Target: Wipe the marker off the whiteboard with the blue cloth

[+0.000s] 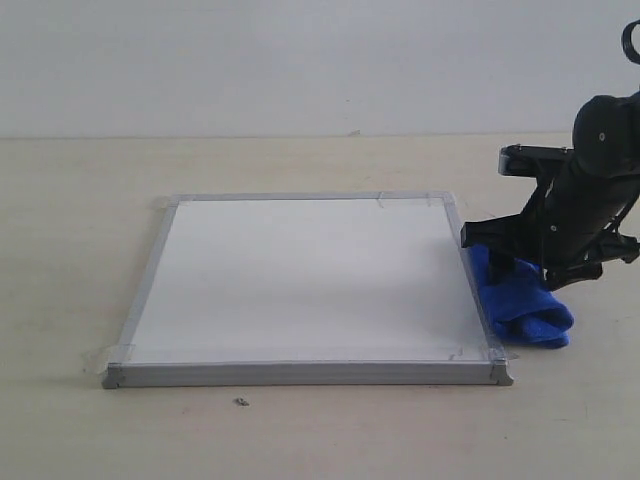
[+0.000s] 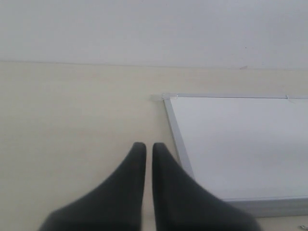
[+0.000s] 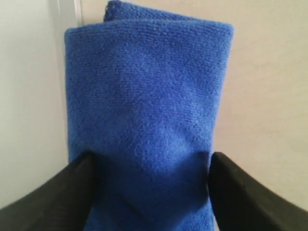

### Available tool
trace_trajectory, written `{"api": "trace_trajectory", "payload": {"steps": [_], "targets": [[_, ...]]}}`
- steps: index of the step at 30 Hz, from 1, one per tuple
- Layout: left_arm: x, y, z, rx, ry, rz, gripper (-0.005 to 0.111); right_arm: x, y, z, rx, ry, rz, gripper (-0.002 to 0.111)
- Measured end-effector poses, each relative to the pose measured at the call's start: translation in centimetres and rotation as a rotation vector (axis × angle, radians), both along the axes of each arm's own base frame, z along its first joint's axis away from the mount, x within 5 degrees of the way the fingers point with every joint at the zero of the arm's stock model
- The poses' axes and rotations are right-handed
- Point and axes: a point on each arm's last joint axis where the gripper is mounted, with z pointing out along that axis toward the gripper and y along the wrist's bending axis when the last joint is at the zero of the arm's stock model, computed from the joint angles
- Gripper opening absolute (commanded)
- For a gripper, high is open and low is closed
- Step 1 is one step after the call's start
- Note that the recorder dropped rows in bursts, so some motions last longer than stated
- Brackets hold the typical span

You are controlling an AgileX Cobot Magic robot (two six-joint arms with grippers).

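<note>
At the right edge of the flat white rectangular whiteboard with thin grey metal frame, the bright royal-blue folded microfibre cloth lies on the beige tabletop, up against the frame. The right gripper is closing on it: black fingers stand at both sides, and the cloth is not yet clamped between them. The left gripper hangs over the tabletop off the board, near one corner. Its jaws are together bar a thin slit, holding nothing. The board face reads plain white.
</note>
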Motion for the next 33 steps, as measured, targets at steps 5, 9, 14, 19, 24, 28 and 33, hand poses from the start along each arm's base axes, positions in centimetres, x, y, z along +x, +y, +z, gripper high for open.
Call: {"api": "trace_trajectory", "payload": {"steps": [5, 9, 14, 19, 24, 28, 33], "targets": [[0.0, 0.0, 0.0, 0.000, 0.000, 0.000, 0.005, 0.4, -0.1, 1.5, -0.011, -0.008, 0.010, 0.058], [0.0, 0.0, 0.0, 0.000, 0.000, 0.000, 0.005, 0.6, -0.1, 5.2, -0.021, -0.068, 0.024, 0.056], [0.0, 0.0, 0.0, 0.000, 0.000, 0.000, 0.005, -0.3, -0.3, 9.2, -0.052, -0.127, 0.066, 0.012], [0.0, 0.0, 0.0, 0.000, 0.000, 0.000, 0.005, -2.1, -0.7, 12.3, -0.101, -0.163, 0.118, 0.000], [0.0, 0.0, 0.0, 0.000, 0.000, 0.000, 0.005, -4.4, -0.9, 15.2, -0.132, -0.173, 0.177, 0.000], [0.0, 0.0, 0.0, 0.000, 0.000, 0.000, 0.005, -7.4, -0.8, 17.9, -0.134, -0.260, 0.206, 0.000], [0.0, 0.0, 0.0, 0.000, 0.000, 0.000, 0.005, -12.4, 0.9, 19.6, -0.090, -0.475, 0.266, 0.000]]}}
